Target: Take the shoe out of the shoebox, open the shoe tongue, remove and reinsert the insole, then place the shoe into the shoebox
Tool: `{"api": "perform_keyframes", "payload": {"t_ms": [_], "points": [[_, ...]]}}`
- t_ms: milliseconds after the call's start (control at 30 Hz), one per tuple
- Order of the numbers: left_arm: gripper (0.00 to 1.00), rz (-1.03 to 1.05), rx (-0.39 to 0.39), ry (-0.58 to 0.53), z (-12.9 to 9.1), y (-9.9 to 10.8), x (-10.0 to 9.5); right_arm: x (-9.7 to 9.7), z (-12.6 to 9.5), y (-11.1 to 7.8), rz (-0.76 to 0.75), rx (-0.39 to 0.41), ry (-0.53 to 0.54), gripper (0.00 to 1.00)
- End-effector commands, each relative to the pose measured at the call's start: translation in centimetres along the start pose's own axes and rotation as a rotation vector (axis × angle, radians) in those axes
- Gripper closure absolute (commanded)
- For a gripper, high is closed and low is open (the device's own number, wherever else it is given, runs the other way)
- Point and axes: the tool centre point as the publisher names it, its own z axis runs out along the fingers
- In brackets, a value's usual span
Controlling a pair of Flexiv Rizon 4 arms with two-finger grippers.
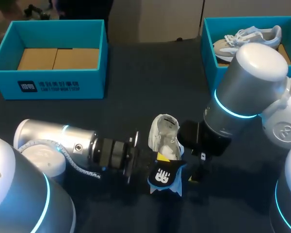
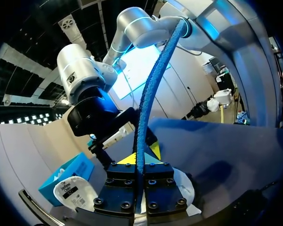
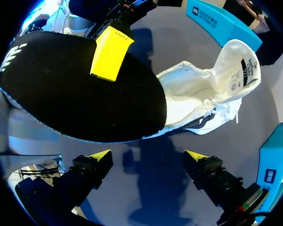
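Observation:
A white shoe [image 1: 166, 133] lies on the dark table with its tongue [image 3: 238, 70] folded back. My left gripper [image 2: 140, 160] is shut on the black, blue-edged insole [image 1: 166, 177], which shows edge-on in the left wrist view. The insole [image 3: 80, 89] is held at the shoe's heel end and overlaps the shoe's [image 3: 203, 94] opening. One yellow left fingertip [image 3: 111, 52] presses on its black face. My right gripper [image 3: 148, 155] stands open just beside the shoe and insole, with nothing between its fingers. It is at the insole's right [image 1: 194, 170].
A teal shoebox [image 1: 48, 82] with a brown cardboard floor stands at the back left. A second teal shoebox [image 1: 209, 48] at the back right holds another pale shoe [image 1: 247, 39]. My right arm's elbow hangs in front of that box.

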Motion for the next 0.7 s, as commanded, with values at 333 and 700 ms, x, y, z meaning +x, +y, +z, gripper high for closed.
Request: {"api": "perform_keyframes", "payload": {"t_ms": [333,700], "points": [[1.0,-0.003,-0.009,-0.006,-0.1,0.2,0.3,0.1,0.1,0.0,0.0,0.0,-0.002,0.0],[1.0,-0.008,-0.001,-0.024,-0.4,1.1,1.0,0.1,0.1,0.0,0.0,0.0,-0.002,0.0]]}}
